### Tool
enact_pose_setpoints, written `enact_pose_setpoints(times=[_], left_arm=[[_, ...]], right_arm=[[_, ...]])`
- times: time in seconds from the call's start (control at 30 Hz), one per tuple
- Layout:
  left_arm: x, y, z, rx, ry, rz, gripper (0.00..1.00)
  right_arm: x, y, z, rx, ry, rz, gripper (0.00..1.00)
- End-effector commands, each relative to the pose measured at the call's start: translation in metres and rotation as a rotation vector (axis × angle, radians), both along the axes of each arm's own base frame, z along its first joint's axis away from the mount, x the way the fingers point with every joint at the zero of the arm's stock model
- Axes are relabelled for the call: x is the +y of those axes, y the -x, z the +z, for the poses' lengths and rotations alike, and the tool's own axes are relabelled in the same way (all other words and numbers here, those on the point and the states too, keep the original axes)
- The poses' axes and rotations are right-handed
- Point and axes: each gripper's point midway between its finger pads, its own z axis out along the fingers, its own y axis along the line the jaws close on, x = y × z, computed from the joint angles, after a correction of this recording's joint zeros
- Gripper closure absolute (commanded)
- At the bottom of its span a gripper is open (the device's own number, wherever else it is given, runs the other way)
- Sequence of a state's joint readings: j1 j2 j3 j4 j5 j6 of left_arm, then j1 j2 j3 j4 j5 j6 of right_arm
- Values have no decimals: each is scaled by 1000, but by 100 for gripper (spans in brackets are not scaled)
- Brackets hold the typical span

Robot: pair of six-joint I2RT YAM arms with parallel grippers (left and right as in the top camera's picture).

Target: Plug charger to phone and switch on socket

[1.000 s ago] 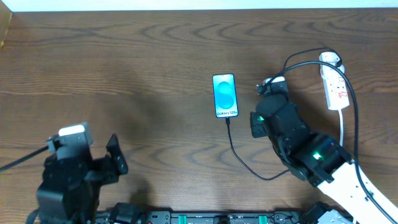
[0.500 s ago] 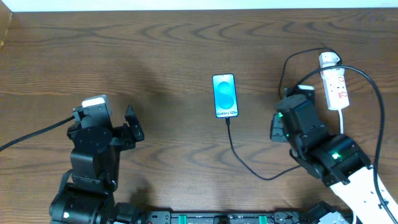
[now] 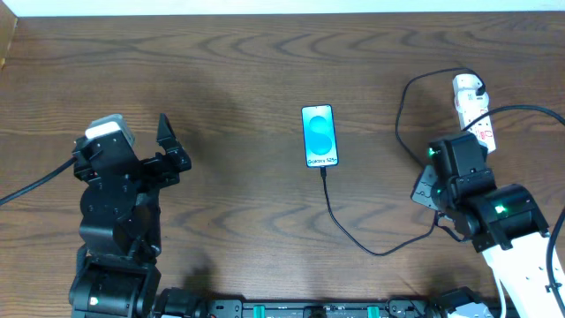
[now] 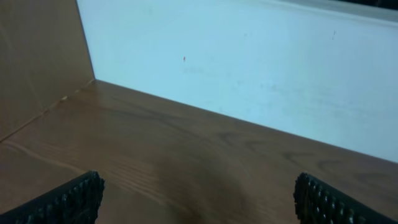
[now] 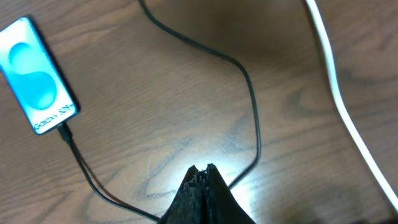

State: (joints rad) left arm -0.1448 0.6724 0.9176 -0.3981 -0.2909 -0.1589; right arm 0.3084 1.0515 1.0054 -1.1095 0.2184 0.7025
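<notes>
The phone (image 3: 319, 135) lies face up mid-table with its cyan screen lit; it also shows in the right wrist view (image 5: 38, 74). The charger's black cable (image 3: 340, 221) has its tip at the phone's bottom edge, loops down and right, then rises to a white plug (image 3: 474, 86) in the white power strip (image 3: 478, 117). The cable also crosses the right wrist view (image 5: 249, 93). My right gripper (image 3: 423, 189) (image 5: 202, 171) is shut and empty, low over the table, left of and below the strip. My left gripper (image 3: 173, 146) (image 4: 199, 205) is open and empty, far left of the phone.
The strip's white cord (image 5: 336, 87) runs down the right side, under my right arm. A white wall (image 4: 249, 68) borders the table's far edge, and a brown panel (image 4: 37, 56) stands at the far left corner.
My right arm has moved right, away from the phone and toward the power strip, with its gripper shut. My left arm has risen and swung further onto the table, gripper open.
</notes>
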Motion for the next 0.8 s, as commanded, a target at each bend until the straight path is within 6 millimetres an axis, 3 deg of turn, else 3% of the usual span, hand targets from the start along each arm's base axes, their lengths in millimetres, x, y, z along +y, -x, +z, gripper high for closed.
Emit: enact_pose_setpoints(times=[0.0, 0.2, 0.47, 0.77], left_arm=[[5, 13, 14, -28, -7, 13, 2], [11, 53, 13, -37, -5, 14, 2], [19, 114, 7, -78, 0, 15, 2], [23, 144, -52, 137, 43, 36, 2]], right_arm=[[-13, 0, 1, -6, -16, -93, 99], [-36, -9, -1, -16, 23, -177, 99], [-54, -27, -20, 32, 24, -256, 99], [-60, -31, -30, 69, 41, -255, 99]])
